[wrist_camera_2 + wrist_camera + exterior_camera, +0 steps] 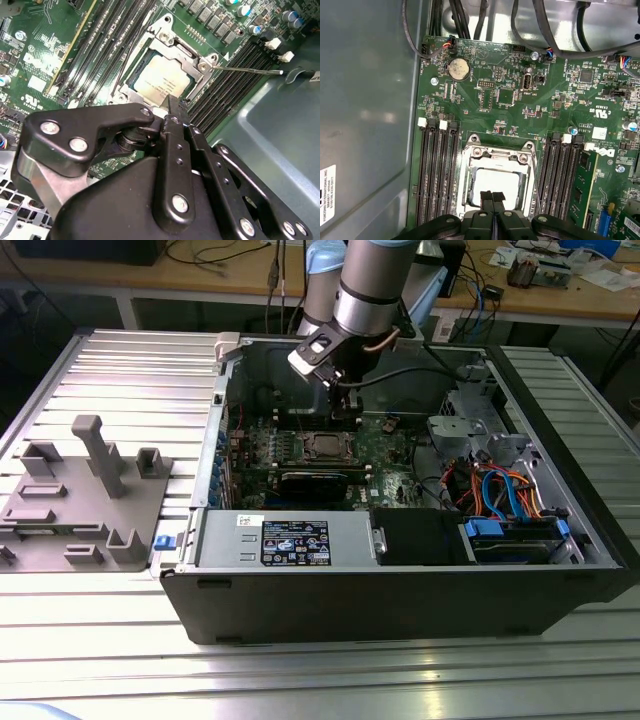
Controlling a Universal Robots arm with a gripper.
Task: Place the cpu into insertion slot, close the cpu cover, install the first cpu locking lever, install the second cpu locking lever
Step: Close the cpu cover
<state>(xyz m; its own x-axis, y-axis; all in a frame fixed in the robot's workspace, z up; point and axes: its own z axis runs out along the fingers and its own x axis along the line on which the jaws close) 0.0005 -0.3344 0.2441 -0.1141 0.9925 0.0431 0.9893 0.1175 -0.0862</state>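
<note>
- Your black two-fingered tool (492, 196) is clenched on nothing, its tips poised over one edge of the small, square, silver-topped cpu (496, 181).
- The cpu lies flat, metal top up, in the grey-rimmed square insertion slot (466, 185), framed by the thin silvery cpu cover (497, 152).
- Being square, the cpu has no long axis; its sides run parallel with the black memory slots (437, 175).
- Treat it as light, stiff and fragile; take it by the edges only.
- The thin wire locking lever (250, 70) angles away from the socket and is probably springy.
</note>
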